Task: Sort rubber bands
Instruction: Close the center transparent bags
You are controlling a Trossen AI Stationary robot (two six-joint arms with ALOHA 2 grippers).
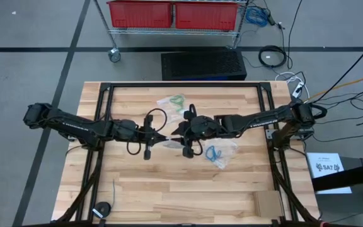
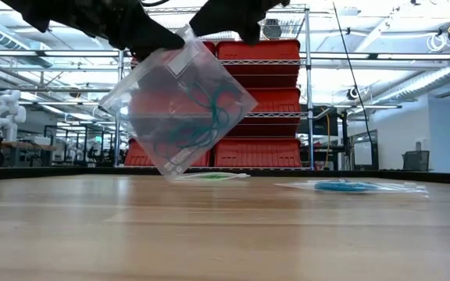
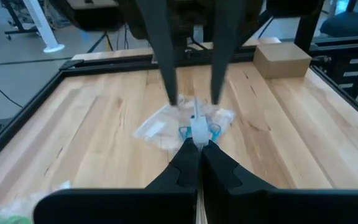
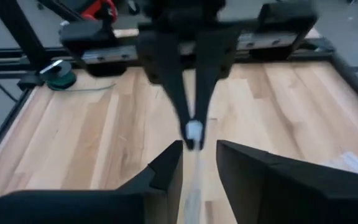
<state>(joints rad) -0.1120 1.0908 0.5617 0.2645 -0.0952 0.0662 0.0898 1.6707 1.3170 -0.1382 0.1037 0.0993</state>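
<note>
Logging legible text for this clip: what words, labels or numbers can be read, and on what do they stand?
"SA7": on the white sheet to the right of the table; the small marks after it are too small to read.
The clear bag, lifted between the left pincer and the right pincer: no readable print.
The red bins: no readable label.

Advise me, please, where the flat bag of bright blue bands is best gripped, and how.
Probably a free corner of the blue-band bag, pinched from above: it lies flat on the table, its blue bands bunched mid-bag. The left gripper and right gripper are at the raised bag.
</note>
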